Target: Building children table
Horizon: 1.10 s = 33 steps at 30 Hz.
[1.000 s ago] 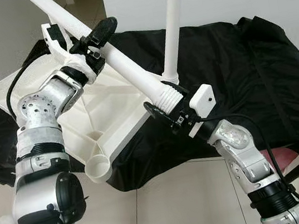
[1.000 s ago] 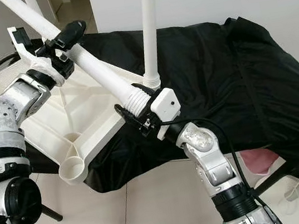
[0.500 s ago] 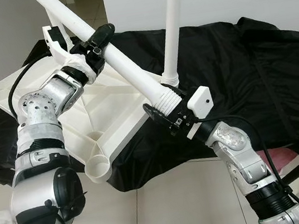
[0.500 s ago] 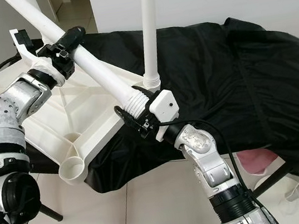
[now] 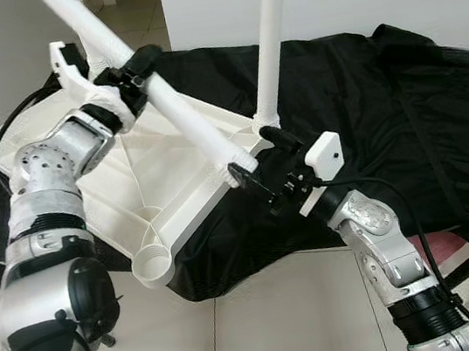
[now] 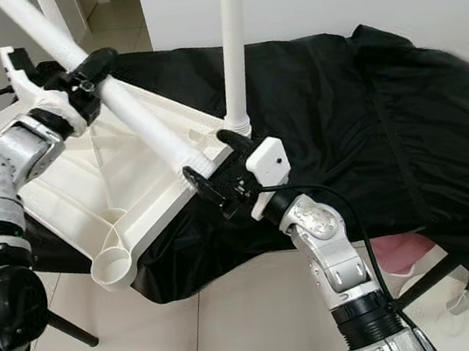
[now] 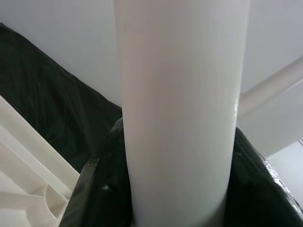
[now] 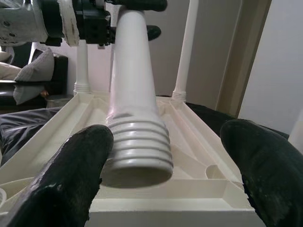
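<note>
The loose table leg [image 5: 162,102] is clamped near mid-length by the left gripper [image 5: 132,71] and held slanted above the upturned white tabletop [image 5: 143,185]. The right gripper [image 5: 254,159] is spread wide, its fingers [image 8: 75,175] set apart on either side of the leg's threaded end [image 8: 137,151], gripping nothing. The tabletop rests on a black cloth [image 5: 384,109].
</note>
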Tool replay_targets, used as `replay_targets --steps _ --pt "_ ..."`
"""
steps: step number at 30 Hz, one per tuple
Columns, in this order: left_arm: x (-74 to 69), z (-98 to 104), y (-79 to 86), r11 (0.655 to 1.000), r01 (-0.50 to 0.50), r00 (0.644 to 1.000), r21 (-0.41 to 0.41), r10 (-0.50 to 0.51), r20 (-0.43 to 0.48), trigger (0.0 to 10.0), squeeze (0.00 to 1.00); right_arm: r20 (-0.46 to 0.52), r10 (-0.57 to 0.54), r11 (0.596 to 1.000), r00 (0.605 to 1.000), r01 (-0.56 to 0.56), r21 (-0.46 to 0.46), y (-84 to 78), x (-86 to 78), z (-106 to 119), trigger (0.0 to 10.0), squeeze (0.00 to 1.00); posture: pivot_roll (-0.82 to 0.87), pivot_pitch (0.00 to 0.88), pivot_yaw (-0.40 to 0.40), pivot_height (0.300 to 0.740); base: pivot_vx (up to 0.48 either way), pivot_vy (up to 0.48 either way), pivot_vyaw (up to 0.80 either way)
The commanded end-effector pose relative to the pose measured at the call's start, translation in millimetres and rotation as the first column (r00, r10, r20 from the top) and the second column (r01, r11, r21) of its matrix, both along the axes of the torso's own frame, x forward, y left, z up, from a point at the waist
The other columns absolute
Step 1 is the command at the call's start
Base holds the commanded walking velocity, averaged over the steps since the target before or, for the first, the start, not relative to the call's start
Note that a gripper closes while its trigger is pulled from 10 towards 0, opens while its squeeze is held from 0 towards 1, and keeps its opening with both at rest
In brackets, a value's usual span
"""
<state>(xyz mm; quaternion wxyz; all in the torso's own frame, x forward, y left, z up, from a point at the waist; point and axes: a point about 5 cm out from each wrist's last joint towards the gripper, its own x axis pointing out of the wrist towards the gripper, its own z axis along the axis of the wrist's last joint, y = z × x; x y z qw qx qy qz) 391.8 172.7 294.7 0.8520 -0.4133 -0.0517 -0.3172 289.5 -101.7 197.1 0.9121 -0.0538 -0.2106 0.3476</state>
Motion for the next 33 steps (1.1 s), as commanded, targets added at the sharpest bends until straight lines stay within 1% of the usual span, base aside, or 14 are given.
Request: replay_targets --steps 1,3,4,11,12,15,16,17,18,19,22,25,29,33 --pt "-1.4 14 -0.2 1.000 0.010 0.997 0.015 -0.012 0.076 10.0 0.00 -0.013 -0.011 1.000 1.000 0.011 0.001 -1.9 -0.5 -3 10.0 1.00 -0.04 0.052 0.044 0.740 0.000 0.000 0.00" --pt "-1.7 16 0.4 0.999 -0.008 0.995 0.041 0.004 0.097 10.0 0.00 -0.012 -0.018 1.000 1.000 0.018 -0.002 -2.7 -0.5 -2 10.0 1.00 -0.04 0.051 0.041 0.740 0.000 0.000 0.00" --pt "-2.6 19 -0.9 0.998 -0.022 0.993 0.065 0.014 0.117 10.0 0.00 -0.012 -0.016 1.000 1.000 0.015 -0.002 -2.4 -0.7 -2 10.0 0.00 -0.04 0.054 0.038 0.740 0.000 0.000 0.00" --pt "-3.0 20 -6.6 0.994 -0.054 0.990 0.100 0.041 0.131 10.0 0.00 -0.024 0.003 1.000 1.000 -0.003 0.010 0.8 -0.6 1 10.0 0.00 -0.04 0.055 0.032 0.740 0.000 0.000 0.00" --pt "-3.5 21 -11.5 0.982 -0.113 0.983 0.152 0.089 0.159 10.0 0.00 -0.037 0.026 1.000 0.999 -0.025 0.016 6.0 -0.8 3 10.0 0.00 -0.03 0.052 0.025 0.740 0.000 0.000 0.00" --pt "-4.3 21 -13.7 0.976 -0.131 0.979 0.174 0.100 0.175 10.0 0.00 -0.040 0.035 0.999 0.999 -0.034 0.017 7.7 -1.1 4 10.0 0.00 -0.03 0.052 0.025 0.740 0.000 0.000 0.00" --pt "-6.2 22 -18.1 0.966 -0.150 0.973 0.212 0.107 0.204 10.0 0.00 -0.041 0.039 0.999 0.998 -0.038 0.016 9.7 -1.2 5 10.0 0.00 -0.03 0.052 0.022 0.740 0.000 0.000 0.00" --pt "-6.2 22 -18.1 0.966 -0.150 0.973 0.212 0.107 0.204 10.0 0.00 -0.041 0.039 0.999 0.998 -0.038 0.016 9.7 -1.2 5 10.0 0.00 -0.03 0.052 0.022 0.740 0.000 0.000 0.00" --pt "-8.3 23 -22.5 0.958 -0.160 0.968 0.240 0.105 0.227 10.0 0.00 -0.042 0.041 0.999 0.998 -0.041 0.014 11.1 -1.1 6 10.0 0.00 -0.03 0.053 0.022 0.740 0.000 0.000 0.00" --pt "-8.3 23 -22.5 0.958 -0.160 0.968 0.240 0.105 0.227 10.0 0.00 -0.042 0.041 0.999 0.998 -0.041 0.014 11.1 -1.1 6 10.0 0.00 -0.03 0.053 0.022 0.740 0.000 0.000 0.00" --pt "-15.4 23 -44.5 0.959 -0.117 0.972 0.258 0.057 0.229 10.0 0.00 -0.055 0.031 1.000 0.998 -0.031 0.001 18.7 1.4 9 10.0 0.00 -0.02 0.053 0.013 0.740 0.000 0.000 0.00" --pt "-16.3 22 -47.2 0.959 -0.112 0.972 0.259 0.053 0.227 10.0 0.00 -0.056 0.032 0.999 0.998 -0.032 -0.001 20.0 1.6 9 10.0 0.00 -0.02 0.053 0.013 0.740 0.000 0.000 0.00" --pt "-24.2 22 -67.2 0.926 -0.153 0.957 0.345 0.052 0.285 10.0 0.00 -0.053 -0.070 0.996 0.996 0.067 -0.061 20.8 15.9 11 10.0 0.00 -0.02 0.053 0.007 0.740 0.000 0.000 0.00" --pt "-27.9 19 -78.4 0.924 -0.136 0.957 0.357 0.029 0.290 10.0 0.00 -0.060 -0.131 0.989 0.990 0.126 -0.076 18.2 23.3 12 10.0 0.00 -0.02 0.051 0.002 0.740 0.000 0.000 0.00"
